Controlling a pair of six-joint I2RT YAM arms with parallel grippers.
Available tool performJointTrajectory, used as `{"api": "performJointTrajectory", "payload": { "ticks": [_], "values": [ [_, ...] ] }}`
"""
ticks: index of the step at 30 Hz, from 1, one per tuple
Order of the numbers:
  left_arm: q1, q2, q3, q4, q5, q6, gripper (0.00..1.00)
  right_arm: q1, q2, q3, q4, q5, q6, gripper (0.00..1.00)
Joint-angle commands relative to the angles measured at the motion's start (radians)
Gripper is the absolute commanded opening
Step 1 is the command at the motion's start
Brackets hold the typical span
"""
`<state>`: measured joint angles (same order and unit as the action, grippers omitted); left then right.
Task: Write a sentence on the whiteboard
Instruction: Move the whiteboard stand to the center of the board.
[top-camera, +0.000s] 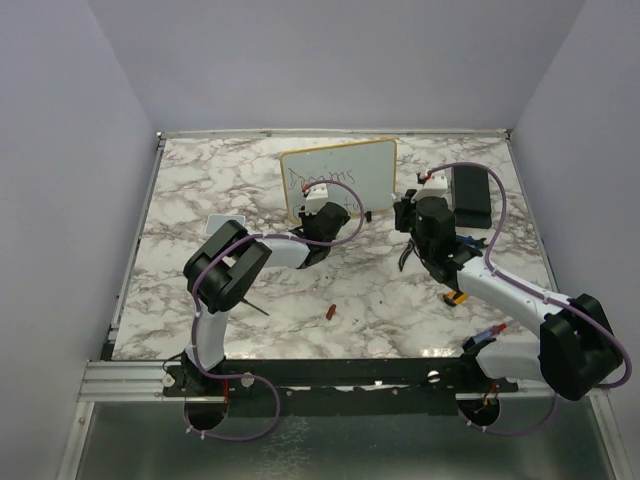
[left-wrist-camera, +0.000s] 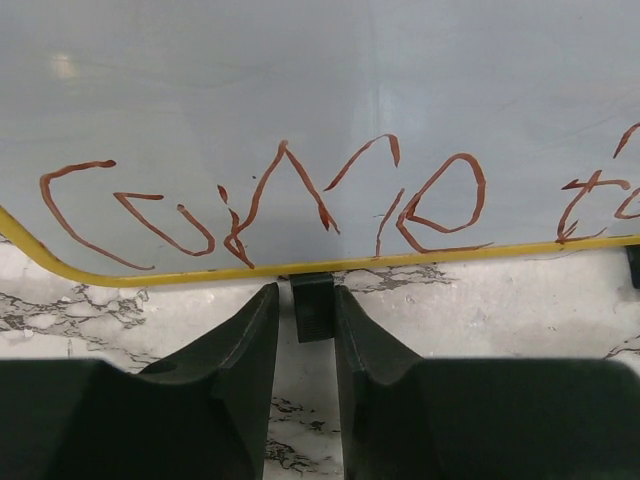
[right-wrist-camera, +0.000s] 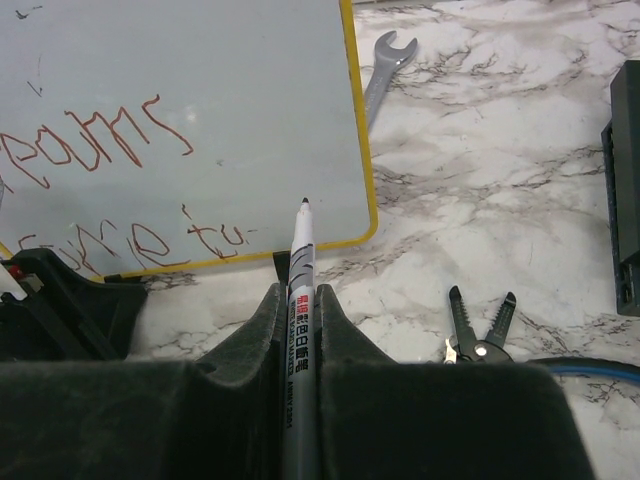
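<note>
Right jaws clamp a marker (right-wrist-camera: 301, 250); overhead view shows its white tip.

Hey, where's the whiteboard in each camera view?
Top external: whiteboard upper centre, standing.
Left wrist: fills the upper half.
Right wrist: upper left.
Shared landmark: its yellow frame below the handwritten sentence.
</note>
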<state>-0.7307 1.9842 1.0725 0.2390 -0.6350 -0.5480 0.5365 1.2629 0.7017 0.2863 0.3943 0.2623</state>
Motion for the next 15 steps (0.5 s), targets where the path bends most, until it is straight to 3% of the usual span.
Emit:
{"api": "performJointTrajectory", "payload": {
  "ticks": [1, 9, 15],
  "values": [
    [-0.003, 0.001, -0.011, -0.017, -0.067, 0.014, 0.27, -0.004, 0.010, -0.011, 0.016, -0.019, 0.010, 0.01],
    [-0.003, -0.033, -0.043, -0.031, -0.073, 0.014, 0.14, -0.005, 0.007, -0.015, 0.024, -0.041, 0.010, 0.01],
    [-0.005, -0.086, -0.092, -0.045, -0.069, 0.014, 0.07, -0.004, -0.015, -0.032, 0.046, -0.161, -0.016, 0.01]
  ]
}}
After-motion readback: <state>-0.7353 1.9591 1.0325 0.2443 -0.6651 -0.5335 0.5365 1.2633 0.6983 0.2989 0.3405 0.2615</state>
